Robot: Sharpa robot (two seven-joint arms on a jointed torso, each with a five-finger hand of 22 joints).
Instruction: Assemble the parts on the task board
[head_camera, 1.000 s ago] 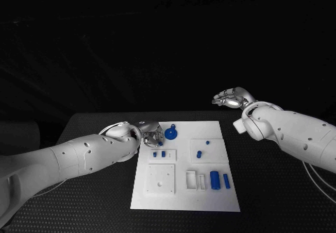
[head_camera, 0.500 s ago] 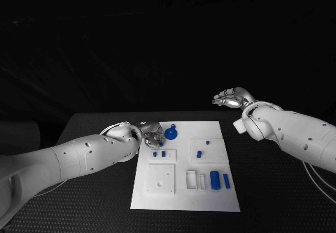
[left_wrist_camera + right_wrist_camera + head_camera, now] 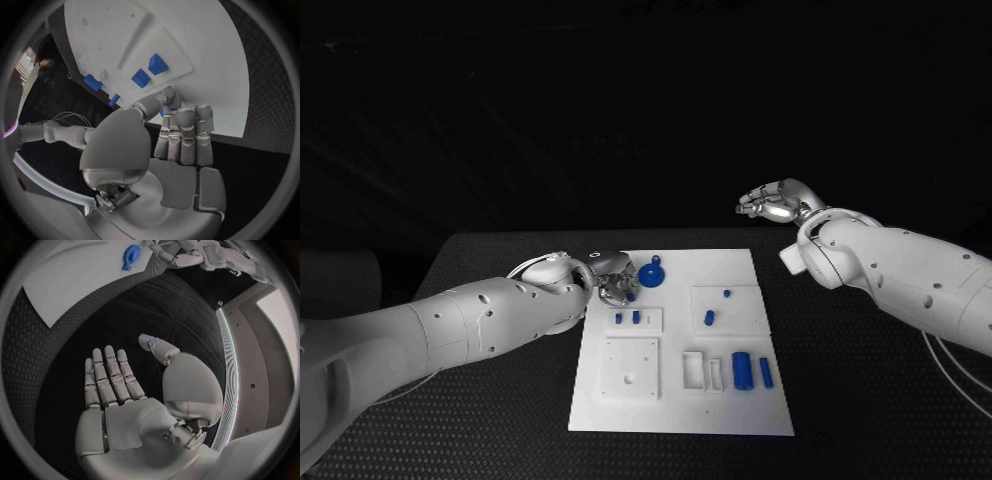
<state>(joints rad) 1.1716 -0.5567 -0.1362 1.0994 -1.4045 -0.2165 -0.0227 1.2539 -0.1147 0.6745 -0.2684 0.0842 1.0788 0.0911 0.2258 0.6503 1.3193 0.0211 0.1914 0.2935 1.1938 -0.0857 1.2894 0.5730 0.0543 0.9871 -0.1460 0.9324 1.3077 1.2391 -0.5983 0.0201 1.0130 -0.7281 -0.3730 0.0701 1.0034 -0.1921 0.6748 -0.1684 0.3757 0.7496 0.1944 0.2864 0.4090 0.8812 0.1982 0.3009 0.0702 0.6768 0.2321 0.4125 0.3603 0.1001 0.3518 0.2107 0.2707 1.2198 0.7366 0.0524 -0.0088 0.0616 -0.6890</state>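
The white task board [image 3: 733, 405] lies mid-table. My left hand [image 3: 607, 280] hovers at the board's far left corner, and its thumb and fingers pinch what looks like a small blue part [image 3: 629, 293]. In the left wrist view a sliver of blue [image 3: 163, 111] shows between the thumb and the closed fingers [image 3: 186, 131], above the board [image 3: 206, 55]. A round blue part with a loop [image 3: 652, 273] lies just right of that hand. My right hand [image 3: 773, 203] is raised beyond the board's far right, holding nothing, its fingers [image 3: 107, 375] slightly bent and close together.
On the board, a raised block holds two small blue pieces [image 3: 627, 318]. A blue cylinder [image 3: 743, 369] and a thin blue bar [image 3: 766, 372] stand at the near right. Small blue pieces [image 3: 708, 318] sit in the right block. Black table [image 3: 877, 400] surrounds the board.
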